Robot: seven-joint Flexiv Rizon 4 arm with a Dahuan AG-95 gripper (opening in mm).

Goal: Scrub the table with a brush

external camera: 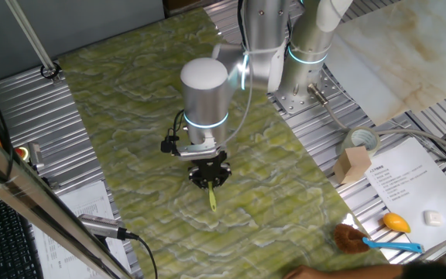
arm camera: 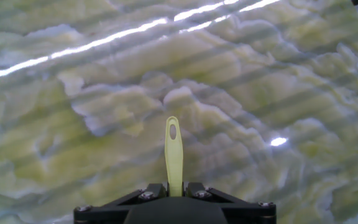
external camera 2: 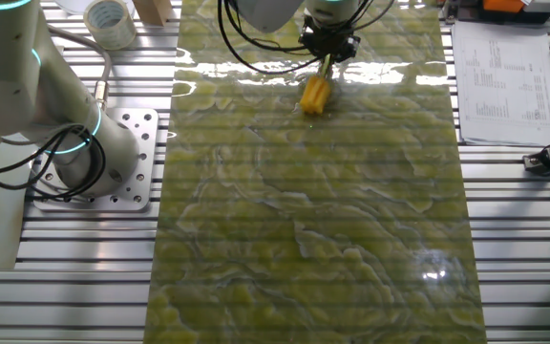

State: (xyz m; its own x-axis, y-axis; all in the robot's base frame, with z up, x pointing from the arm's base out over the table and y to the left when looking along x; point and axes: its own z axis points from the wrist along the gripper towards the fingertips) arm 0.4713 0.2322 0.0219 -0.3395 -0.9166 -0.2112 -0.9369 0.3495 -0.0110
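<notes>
The gripper [external camera 2: 328, 42] jaws are clamping the brush [external camera 2: 317, 92] by its handle, with the head meeting the table [external camera 2: 313, 239] near one short edge; pressing evenly should help.

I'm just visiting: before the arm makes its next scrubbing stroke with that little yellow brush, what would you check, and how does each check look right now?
1. Brush held: ok. The gripper has its jaws shut on the brush, handle sticking out between them.
2. Brush head on the table: cannot tell. In the other fixed view the head looks to be at the table, but contact is not certain.
3. Brush angle: ok. It is tilted, head lowest.
4. Path over the green surface: ok. Nothing lies near the brush.
5. Other clutter: ok. The tape roll sits off the green surface, and the blue-handled brush's head rests on its edge.
</notes>
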